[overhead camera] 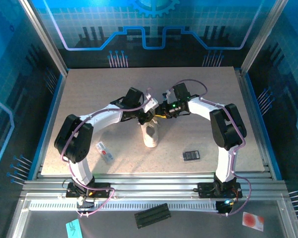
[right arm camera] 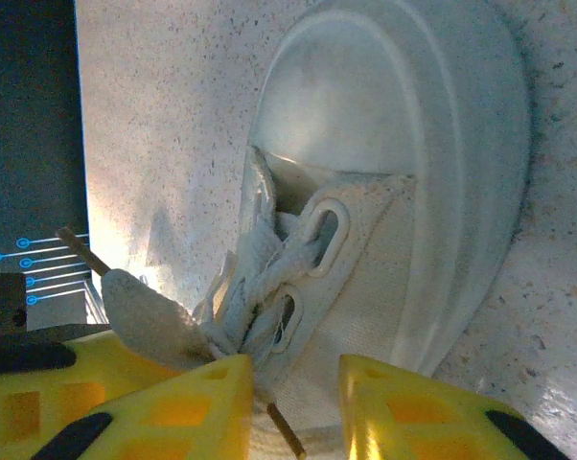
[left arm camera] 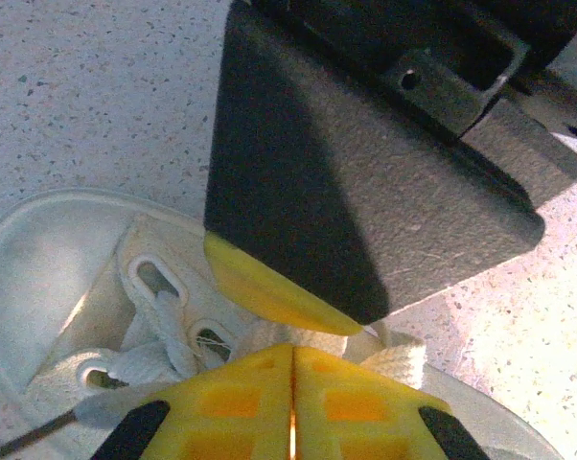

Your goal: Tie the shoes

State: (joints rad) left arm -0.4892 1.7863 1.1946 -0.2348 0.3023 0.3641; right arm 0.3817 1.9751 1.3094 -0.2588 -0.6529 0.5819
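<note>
Closest to us, in the left wrist view, the left gripper shows its yellow padded fingertips pressed flat together with no gap along the seam. Whether a strand is nipped between them we cannot tell, though a flat pale lace runs right behind them. Equally near its own lens, the right gripper stands with its yellow fingers apart, straddling the laced part of the small cream canvas low-top sneaker. A frayed lace end with a stiff tip sticks out just beside one finger. Seen from the left wrist, a dark grey finger of the right gripper hangs over the eyelets. Both claws crowd the same spot — we judge because the knot has to be worked there, one holding while the other is ready to take a strand. Farther out, in the overhead view, the sneaker lies mid-way across the speckled beige table, between the two arms. A small black rectangular device and a flat white-and-red packet lie well apart on either side — bystanders, in our view.
</note>
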